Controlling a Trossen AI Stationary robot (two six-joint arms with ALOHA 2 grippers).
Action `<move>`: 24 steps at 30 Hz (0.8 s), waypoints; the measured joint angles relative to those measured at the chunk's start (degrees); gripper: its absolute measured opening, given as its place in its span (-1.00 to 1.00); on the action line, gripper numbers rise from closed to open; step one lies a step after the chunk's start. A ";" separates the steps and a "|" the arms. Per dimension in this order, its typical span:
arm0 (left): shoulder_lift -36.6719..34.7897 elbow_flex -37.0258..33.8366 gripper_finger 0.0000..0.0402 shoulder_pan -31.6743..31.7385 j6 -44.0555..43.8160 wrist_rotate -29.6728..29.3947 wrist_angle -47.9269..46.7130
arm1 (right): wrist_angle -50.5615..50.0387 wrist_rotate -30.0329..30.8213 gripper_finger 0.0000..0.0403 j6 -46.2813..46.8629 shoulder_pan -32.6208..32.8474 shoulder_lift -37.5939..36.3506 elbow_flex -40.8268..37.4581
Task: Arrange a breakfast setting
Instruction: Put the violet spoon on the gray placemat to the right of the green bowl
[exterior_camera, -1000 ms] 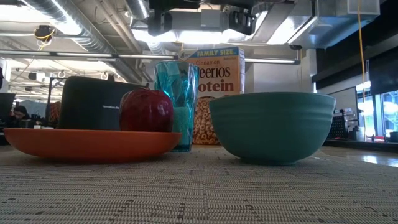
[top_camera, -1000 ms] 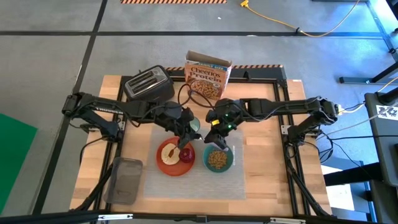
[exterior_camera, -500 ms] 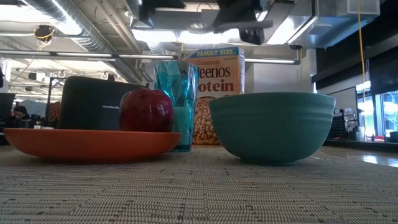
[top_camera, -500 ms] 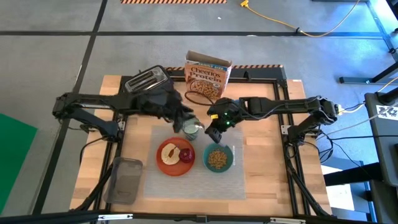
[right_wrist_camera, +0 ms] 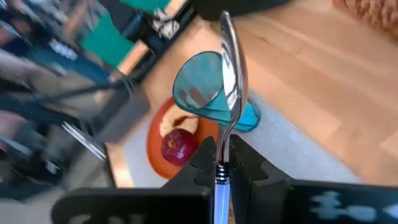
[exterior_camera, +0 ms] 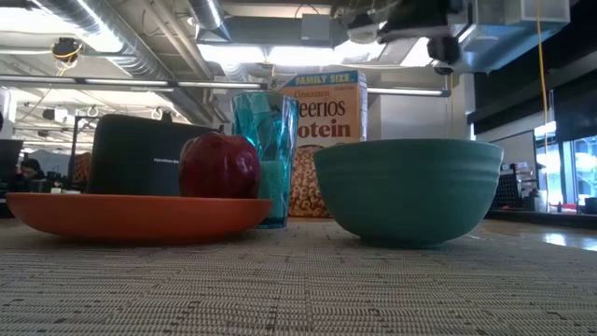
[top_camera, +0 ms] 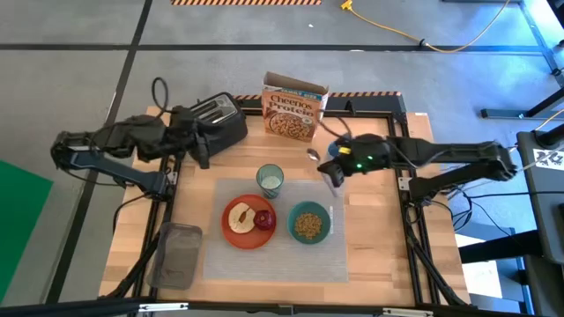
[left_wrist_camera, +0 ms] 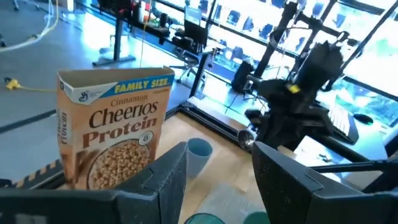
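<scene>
The orange plate (top_camera: 247, 224) rests on the pale placemat (top_camera: 273, 255) and carries a toast slice (top_camera: 239, 217) and a red apple (top_camera: 263, 219). To its right stands the teal bowl (top_camera: 309, 224), with cereal in it. The green tumbler (top_camera: 270, 180) stands upright at the mat's far edge. My right gripper (top_camera: 335, 169) hangs right of the tumbler, shut on the metal spoon (right_wrist_camera: 229, 68). My left gripper (left_wrist_camera: 214, 180) is open with nothing between its fingers, beside the black toaster (top_camera: 211, 119) at the far left. My right gripper pinches the spoon's handle (right_wrist_camera: 222, 163) between its two fingers. The spoon runs on past the fingertips in line with the fingers, its bowl end (top_camera: 313, 154) pointing toward the table's far left. It is lifted clear of the table.
A Cheerios box (top_camera: 295, 110) stands at the far edge, with a small blue cup (left_wrist_camera: 199, 155) to its right. A grey tray (top_camera: 176, 255) lies at the near left. Bare wood shows right of the mat.
My left gripper has drawn back from over the plate, up and toward the far left, to the toaster; the apple stays on the plate. My right gripper has carried the spoon from above the bowl toward the table's right and far side.
</scene>
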 joint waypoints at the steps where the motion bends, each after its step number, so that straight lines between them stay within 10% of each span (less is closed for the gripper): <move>1: -0.12 0.00 -0.14 -0.74 0.37 -0.97 0.06 | 3.46 0.01 -0.98 2.30 0.18 -1.98 -3.71; 10: 3.03 0.00 -0.14 -2.10 1.34 -5.08 -0.44 | 16.96 11.02 -0.97 16.83 9.82 -10.54 -27.27; 24: 7.49 -0.01 -0.14 1.04 -0.18 -2.75 -0.05 | 13.40 27.23 -0.97 44.45 24.75 -9.76 -38.19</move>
